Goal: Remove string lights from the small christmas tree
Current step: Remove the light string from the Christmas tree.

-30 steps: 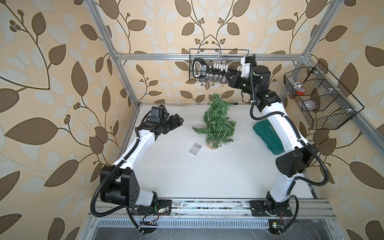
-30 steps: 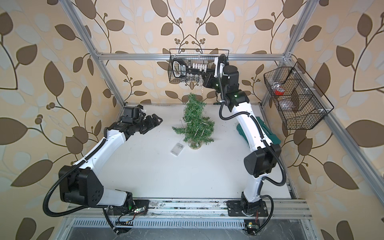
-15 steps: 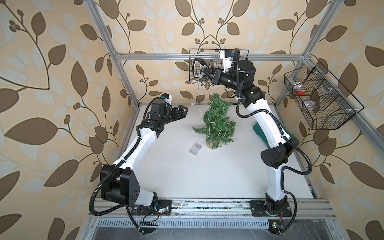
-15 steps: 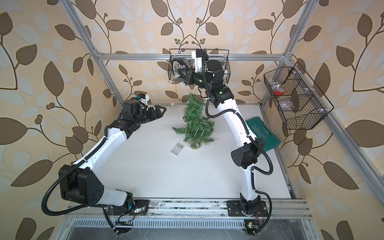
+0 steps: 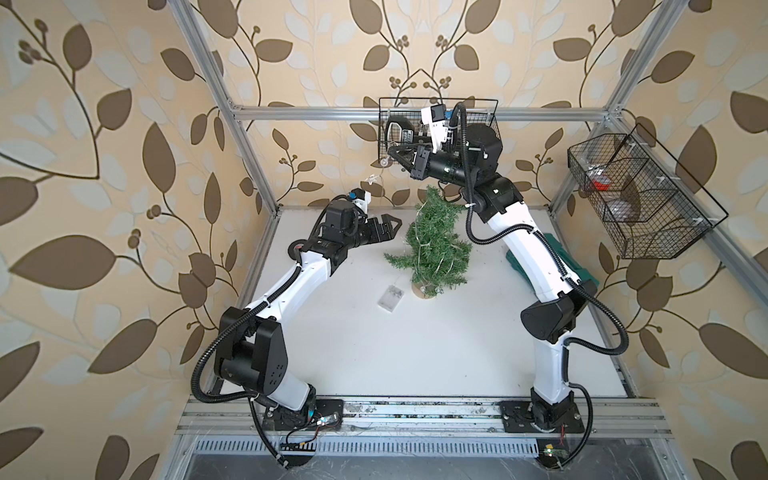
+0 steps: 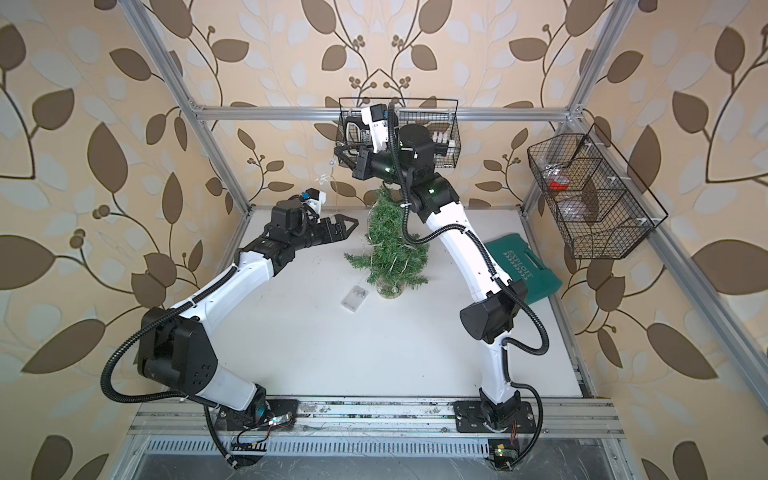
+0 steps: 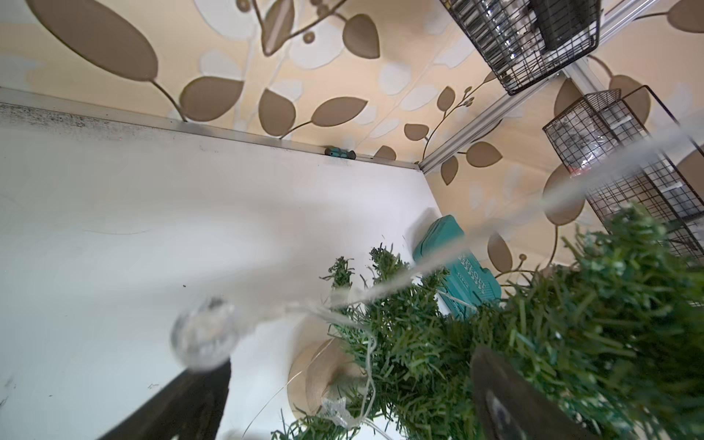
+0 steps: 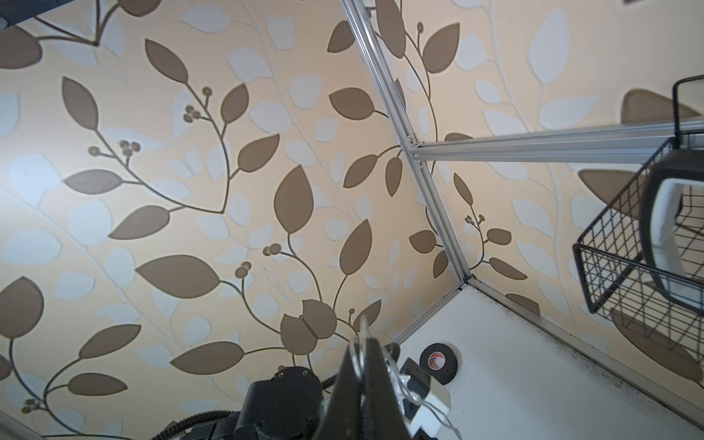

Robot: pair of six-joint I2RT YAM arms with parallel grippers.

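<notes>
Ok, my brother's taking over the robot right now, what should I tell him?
Left gripper: open, empty, beside the small christmas tree.
Right gripper: shut on the string lights, raised above the treetop.
Battery box: lying on the table by the tree's base.
Done: one end of the strand is lifted free.
Left: most of the strand is draped over the branches; unwind it all.

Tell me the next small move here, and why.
Probably close the left gripper on the string lights. The right gripper, shut, holds them high above the small christmas tree, but wire loops lie in its branches. The left gripper stands open beside the tree, and its wrist view shows a blurred strand and bulb crossing right by its fingers.
</notes>
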